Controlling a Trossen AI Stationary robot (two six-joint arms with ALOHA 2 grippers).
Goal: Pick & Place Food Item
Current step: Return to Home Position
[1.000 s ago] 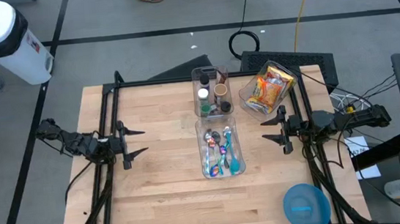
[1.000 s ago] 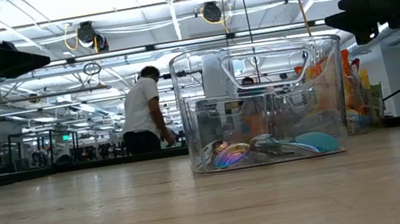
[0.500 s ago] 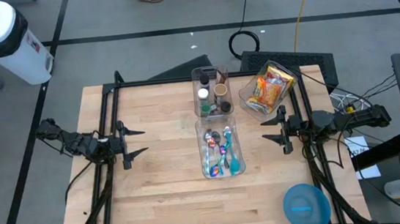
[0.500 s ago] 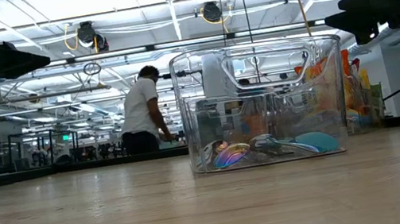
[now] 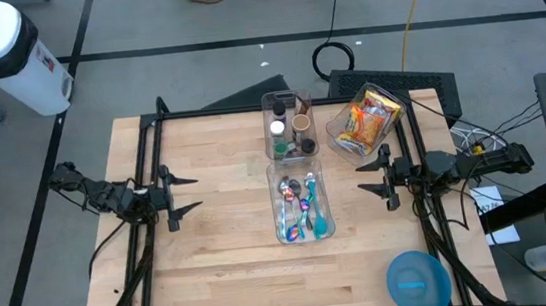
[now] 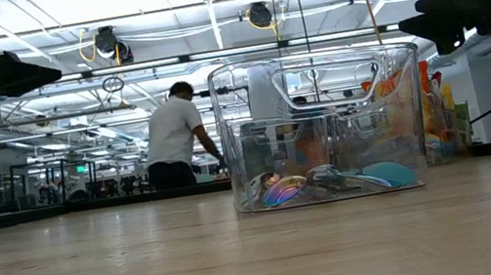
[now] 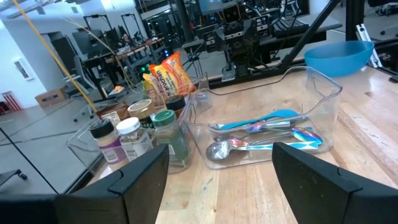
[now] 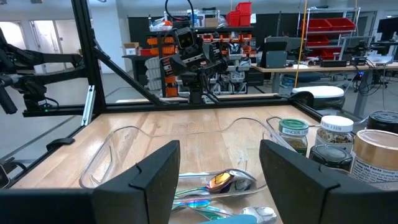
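Spoons (image 5: 298,208) lie in the clear bin (image 5: 323,193) at the high view's centre, on the surface (image 5: 222,248). Left hand (image 5: 194,193) and right hand (image 5: 361,179) hover either side, fingers apart. Labels on the jars (image 7: 134,140) are mostly unreadable. The low view shows a person (image 6: 175,139).

The counter (image 5: 215,179), mid-frame in the high view, is pale wood, smooth and matt. The bin (image 7: 326,99) at its centre is clear glossy plastic. Its rainbow spoon (image 7: 280,145) gleams like polished metal; the blue spoon (image 7: 267,117) looks matt plastic, as does the lower-right bowl (image 5: 418,282).
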